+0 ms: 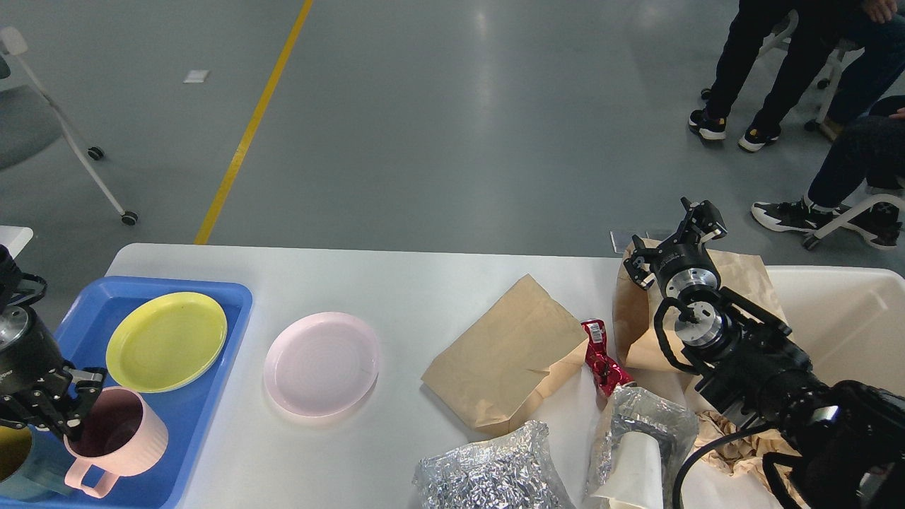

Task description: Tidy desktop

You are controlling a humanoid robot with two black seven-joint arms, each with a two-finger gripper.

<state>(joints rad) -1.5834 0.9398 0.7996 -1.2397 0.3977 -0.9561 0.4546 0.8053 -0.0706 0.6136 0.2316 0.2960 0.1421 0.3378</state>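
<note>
The white desktop (424,283) carries dishes on the left and rubbish on the right. My left gripper (71,416) is shut on the rim of a pink ribbed mug (124,442), held upright over the near part of the blue tray (226,311), beside a teal mug (21,470). A yellow plate (166,341) lies in the tray, and a pink plate (322,362) lies on the desktop just right of it. My right gripper (668,237) stands open at the far right, in front of a crumpled brown bag (746,279), with nothing between its fingers.
A flat brown paper bag (505,353), a red wrapper (604,362), a foil wad (488,470) and foil around a white cup (640,442) lie mid-right. A cream bin (848,318) stands at the right edge. People sit beyond the table at the far right.
</note>
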